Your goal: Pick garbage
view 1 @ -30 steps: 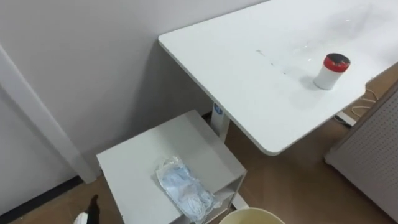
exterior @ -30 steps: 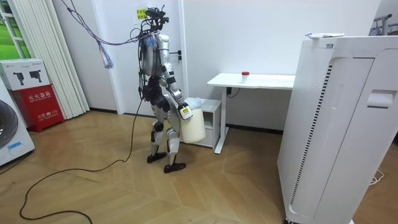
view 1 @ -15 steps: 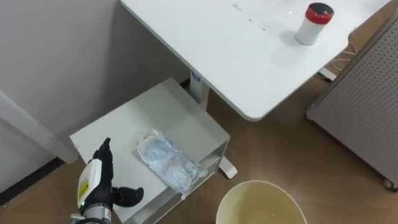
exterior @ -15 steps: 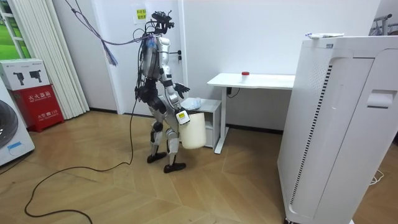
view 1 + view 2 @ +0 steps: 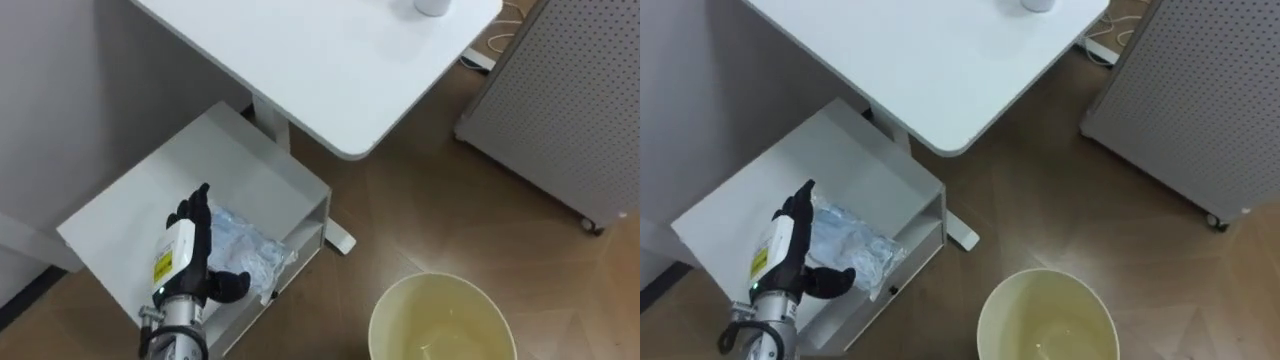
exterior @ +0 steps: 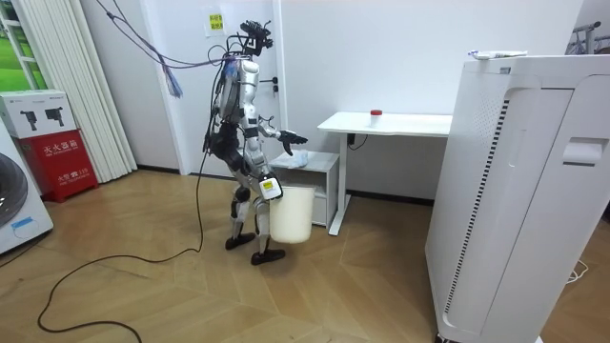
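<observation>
- My right hand point(image 6: 271, 189) is at the rim of the cream bin point(image 5: 443, 318); its grip I cannot tell.
- My left hand point(image 5: 186, 250) is released, fingers straight, over the low cabinet's point(image 5: 120, 215) front edge.
- The garbage, a crumpled plastic bag point(image 5: 252, 250), lies near the cabinet top's front right corner, beside my thumb.
- Beyond stands the white desk point(image 5: 300, 60).

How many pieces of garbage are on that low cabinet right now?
1. A crumpled clear plastic bag lies on the low white cabinet, near its front edge, partly covered in view by the left hand. Anything smaller under the hand would be hidden.
</observation>
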